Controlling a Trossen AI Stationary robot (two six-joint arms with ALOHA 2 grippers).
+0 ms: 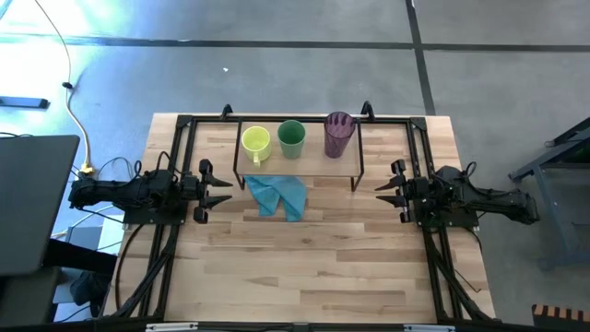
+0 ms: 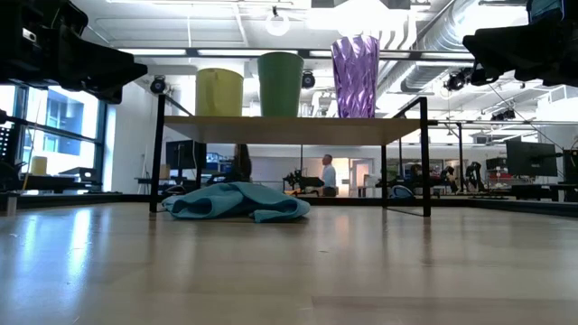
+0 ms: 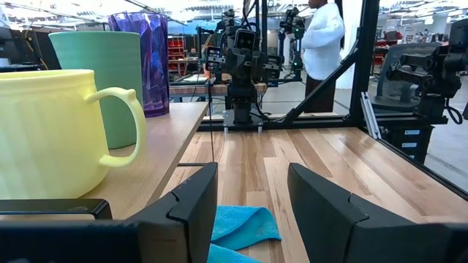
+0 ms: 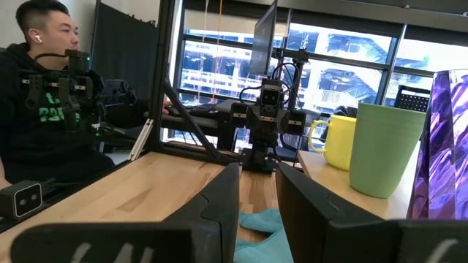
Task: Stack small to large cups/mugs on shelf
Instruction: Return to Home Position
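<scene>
table: light wood, black rails, one arm at each side edge.
shelf: far middle of the table, holding a row of three, none touching.
left gripper: fingers spread, empty, off the shelf's left end.
right gripper: fingers spread, empty, off the shelf's right end.
cloth: blue, crumpled on the table, just before the shelf.
tumbler: purple, upright, right end.
cup: green, upright, middle.
mug: yellow, upright, left end.

One camera looks straight down, one level across the table, both wrist cameras face the shared shelf.
</scene>
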